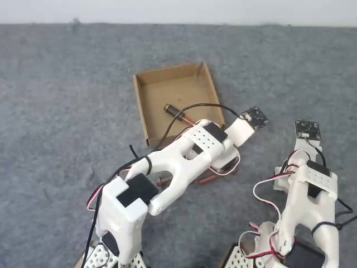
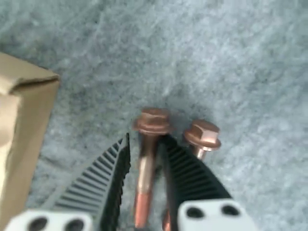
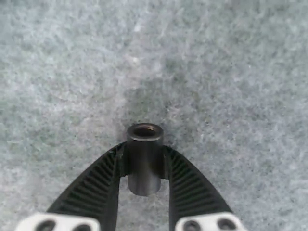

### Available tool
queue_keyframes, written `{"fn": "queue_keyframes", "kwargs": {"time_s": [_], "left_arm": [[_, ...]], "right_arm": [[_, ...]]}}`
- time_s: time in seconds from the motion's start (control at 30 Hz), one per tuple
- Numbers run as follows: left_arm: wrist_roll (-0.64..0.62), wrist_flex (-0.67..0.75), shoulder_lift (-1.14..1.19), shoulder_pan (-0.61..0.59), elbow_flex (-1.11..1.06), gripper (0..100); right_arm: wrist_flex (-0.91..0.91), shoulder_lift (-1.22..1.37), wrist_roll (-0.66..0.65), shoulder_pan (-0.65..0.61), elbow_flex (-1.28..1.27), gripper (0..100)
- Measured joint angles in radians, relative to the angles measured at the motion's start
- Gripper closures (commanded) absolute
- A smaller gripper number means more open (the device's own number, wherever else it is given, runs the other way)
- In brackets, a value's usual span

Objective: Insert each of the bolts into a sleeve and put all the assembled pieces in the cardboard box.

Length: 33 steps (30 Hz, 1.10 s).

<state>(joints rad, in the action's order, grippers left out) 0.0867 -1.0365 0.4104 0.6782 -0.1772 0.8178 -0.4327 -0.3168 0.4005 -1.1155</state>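
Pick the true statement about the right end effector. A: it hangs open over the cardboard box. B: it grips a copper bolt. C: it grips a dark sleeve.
C: the right end effector is closed on both sides of a dark sleeve, open end up.

Bolts [image 2: 152, 121] are shiny coppery metal, the sleeve [image 3: 144, 161] matt dark metal

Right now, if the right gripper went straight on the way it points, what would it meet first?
The grey carpet, probably. The right gripper is shut on the dark sleeve, and past it only carpet shows; how far off is unclear.
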Motion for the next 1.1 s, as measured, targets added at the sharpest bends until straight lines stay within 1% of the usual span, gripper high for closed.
{"fn": "queue_keyframes", "kwargs": {"time_s": [0.17,0.33,0.7,0.9,1.1], "left_arm": [[0.000,0.000,0.000,0.005,0.000,99],[0.025,0.000,0.000,0.017,0.000,99],[0.025,0.006,-0.011,0.017,-0.017,99],[0.021,0.002,-0.192,0.015,-0.155,99],[0.020,0.025,-0.381,-0.034,-0.287,99]], "right_arm": [[0.000,0.000,0.000,0.000,0.000,99.2],[0.000,0.000,0.000,0.000,0.000,99.2],[0.000,0.000,0.000,0.000,0.000,99.2],[0.000,0.000,0.000,0.000,0.000,99.2],[0.000,0.000,0.000,0.000,0.000,99.2]]}}
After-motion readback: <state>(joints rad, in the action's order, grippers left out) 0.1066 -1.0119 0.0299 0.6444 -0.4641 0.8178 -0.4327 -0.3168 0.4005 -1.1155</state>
